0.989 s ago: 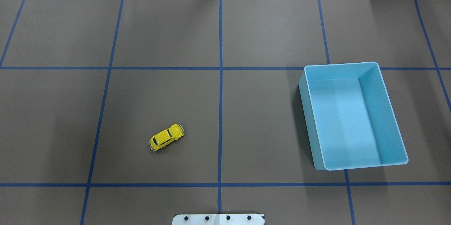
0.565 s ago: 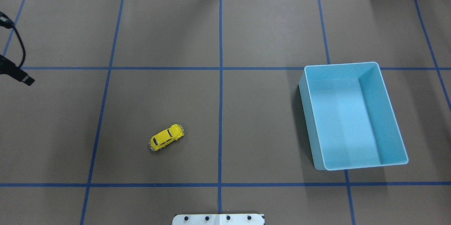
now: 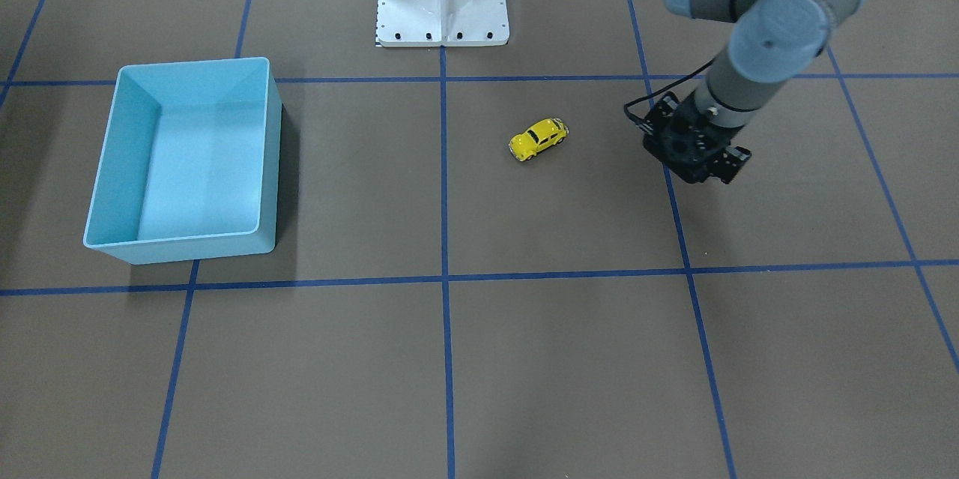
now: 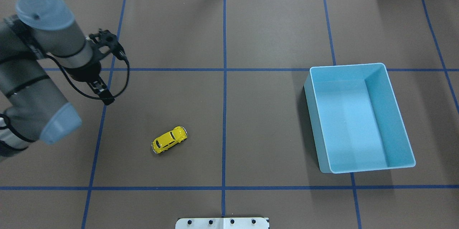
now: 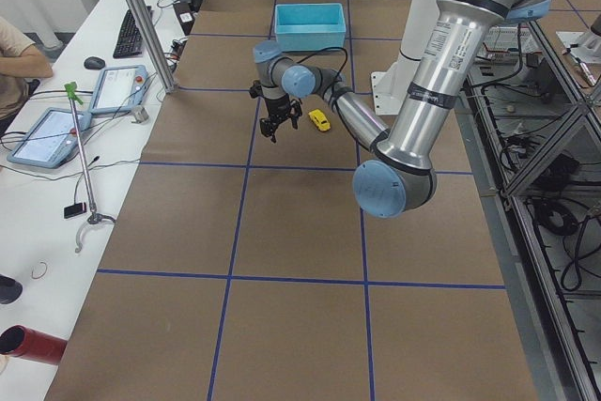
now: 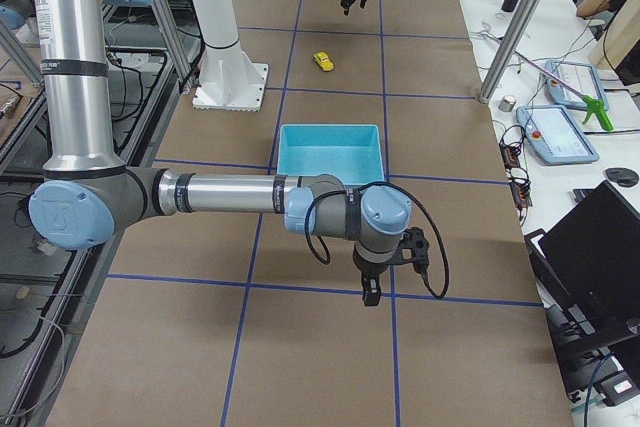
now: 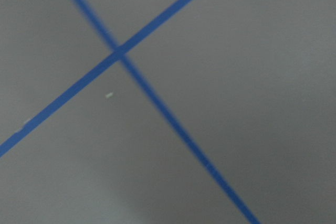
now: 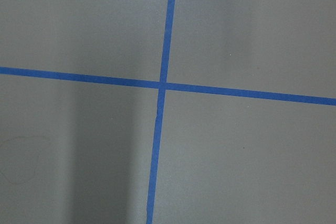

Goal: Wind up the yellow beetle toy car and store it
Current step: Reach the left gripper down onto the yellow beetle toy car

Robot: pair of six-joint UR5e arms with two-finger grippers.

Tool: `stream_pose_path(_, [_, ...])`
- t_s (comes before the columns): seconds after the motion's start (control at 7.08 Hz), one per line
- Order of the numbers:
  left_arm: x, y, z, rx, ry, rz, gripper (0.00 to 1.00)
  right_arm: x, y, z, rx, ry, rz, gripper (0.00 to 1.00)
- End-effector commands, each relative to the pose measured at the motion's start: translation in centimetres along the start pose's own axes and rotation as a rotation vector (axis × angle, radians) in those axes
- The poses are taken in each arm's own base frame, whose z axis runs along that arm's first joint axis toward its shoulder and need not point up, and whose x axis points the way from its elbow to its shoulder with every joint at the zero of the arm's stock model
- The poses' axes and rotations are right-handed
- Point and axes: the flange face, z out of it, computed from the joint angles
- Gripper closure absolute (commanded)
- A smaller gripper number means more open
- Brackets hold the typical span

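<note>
Overhead exterior view, left edge first. Found the left gripper point(image 4: 104, 97) hanging over the table point(image 4: 272, 132), pointed down at bare surface, well apart from the toy and up-left of it. Released, not clenched, though fingers dark and foreshortened here, and absent from the left wrist view, showing only blue tape lines point(image 7: 121, 53). Judged an approach posture, with nothing carried.

Further right, found the yellow beetle toy car point(image 4: 169, 139) on its wheels on the table, left of the centre tape line point(image 4: 224, 114), lying diagonal to the grid and touching nothing. Judged free-standing and reachable from above, not yet wound or stored. Expect the small glossy rounded body to slip or roll under a poor pinch; recommend closing across the flanks.

Further right again, found the light-blue bin point(image 4: 348, 65) open side up, nothing seen inside, well apart from the car across the centre line. Judged placed as the storage target, on the right arm's side.

Beyond that frame, located the right gripper point(image 6: 370, 292) only in the exterior right view, raised over the table, apart from the bin on its near side. Its claw is open.
</note>
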Motion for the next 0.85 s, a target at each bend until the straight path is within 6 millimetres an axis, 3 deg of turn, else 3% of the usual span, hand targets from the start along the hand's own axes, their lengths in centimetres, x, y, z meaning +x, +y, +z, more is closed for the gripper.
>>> stream_pose_path(0.0, [8.0, -4.4, 0.7, -0.046, -0.116, 0.133, 0.0, 0.4, 0.4, 0.2, 0.002, -0.001, 0.002, 0.0])
stream_pose_path(0.28, [12.3, -6.4, 2.3, -0.113, -0.164, 0.175, 0.0, 0.9, 1.5, 0.9, 0.02, 0.0, -0.012, 0.0])
stream_pose_path(0.42, [15.7, -8.2, 2.8, -0.112, -0.142, 0.214, 0.0, 1.0, 2.0, 1.1, 0.028, 0.002, -0.024, 0.0])
stream_pose_path(0.71, [20.5, -11.0, 4.7, -0.128, -0.112, 0.131, 0.0, 1.4, 2.5, 1.7, 0.023, -0.005, -0.012, 0.0])
